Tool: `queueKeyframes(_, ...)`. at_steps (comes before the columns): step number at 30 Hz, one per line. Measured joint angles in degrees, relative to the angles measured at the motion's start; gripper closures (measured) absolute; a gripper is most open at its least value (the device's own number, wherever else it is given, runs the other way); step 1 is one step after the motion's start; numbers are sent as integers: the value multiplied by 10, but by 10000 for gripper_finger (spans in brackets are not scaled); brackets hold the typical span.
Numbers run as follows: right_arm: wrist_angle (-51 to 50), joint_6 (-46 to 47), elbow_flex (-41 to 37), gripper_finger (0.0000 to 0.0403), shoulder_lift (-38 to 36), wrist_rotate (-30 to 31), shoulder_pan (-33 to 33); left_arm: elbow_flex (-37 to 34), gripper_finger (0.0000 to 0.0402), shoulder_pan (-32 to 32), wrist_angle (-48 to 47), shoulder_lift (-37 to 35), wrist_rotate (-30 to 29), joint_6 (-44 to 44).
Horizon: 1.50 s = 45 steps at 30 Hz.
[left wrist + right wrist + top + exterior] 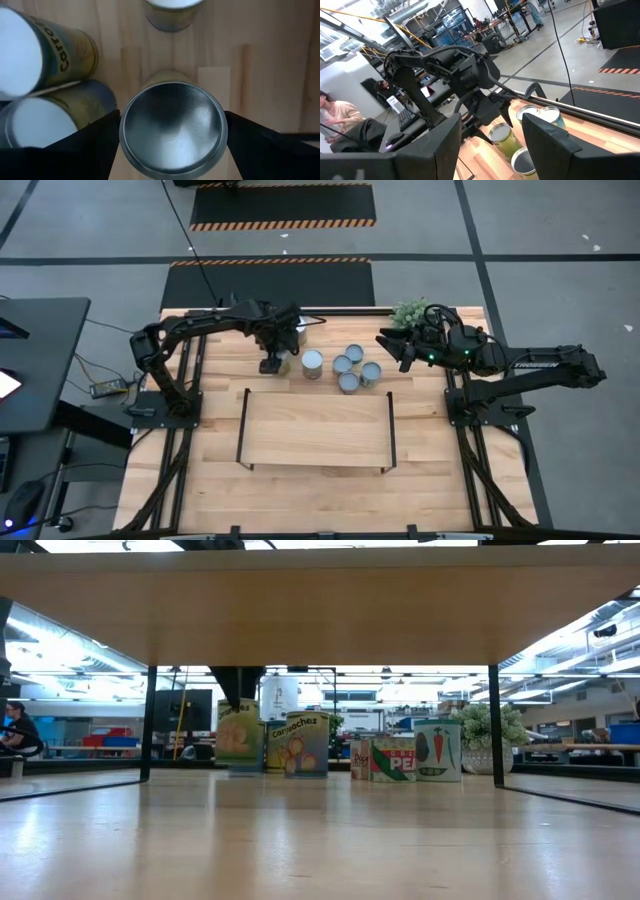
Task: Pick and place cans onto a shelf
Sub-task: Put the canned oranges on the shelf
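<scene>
The left gripper (272, 363) sits upper centre-left in the high view, holding a can (172, 129) at the left end of the group. In its wrist view the 2 dark fingers (95, 145) stand apart on either side of the can's round top, close to the rim, and grip the wall. The can is upright, lifted just off the table (320, 490).

The other cans (345, 368) cluster just right of it, upper centre of the high view, near the small green plant (408, 312). The shelf (315, 430) lies in the middle of that frame, below the group, with no can on it.

The right gripper (392, 345) hangs at the upper right beside the plant, fingers apart and holding nothing.

As a judgement: the can looks rigid, so a firm squeeze should not dent it, though its weight depends on whether it is full, which cannot be seen. The metal top is smooth and the paper label may be slippery. The surest hold is probably across the cylinder wall just under the rim, with both fingers on opposite sides. 2 neighbouring cans (47, 45) stand near one finger and could be nudged.
</scene>
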Motion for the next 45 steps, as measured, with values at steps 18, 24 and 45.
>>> queueKeyframes(18,0,-1,0,186,0,0,0,301,78,-24,-273,-1,1,-141)
queueKeyframes(24,0,-5,0,186,0,-1,0,403,78,-98,-312,-5,14,-232)
queueKeyframes(45,-1,-3,0,186,0,-32,0,399,78,-405,-313,-7,9,-490)
